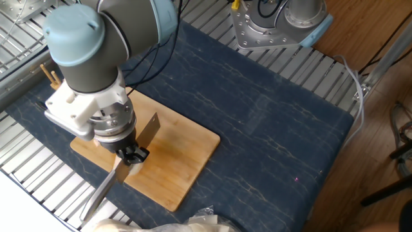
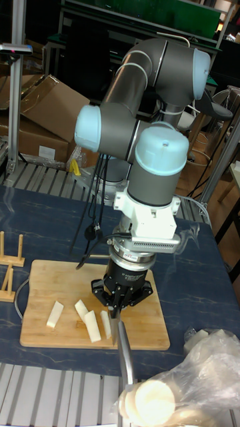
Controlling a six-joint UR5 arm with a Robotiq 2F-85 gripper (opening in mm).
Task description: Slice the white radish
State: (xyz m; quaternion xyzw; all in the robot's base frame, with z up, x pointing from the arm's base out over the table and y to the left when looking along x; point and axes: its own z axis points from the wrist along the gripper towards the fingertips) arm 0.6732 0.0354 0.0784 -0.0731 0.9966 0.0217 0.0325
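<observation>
Slicing is judged well underway: several radish sticks (image 2: 85,321) lie cut on the board (image 2: 40,276), and the hand (image 2: 121,295) is pinched on the knife (image 2: 124,352) at the board's front edge.

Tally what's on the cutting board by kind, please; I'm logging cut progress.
Radish pieces: 4
Knife: 1, held in the gripper, blade edge down on the board
Total: 5
</observation>
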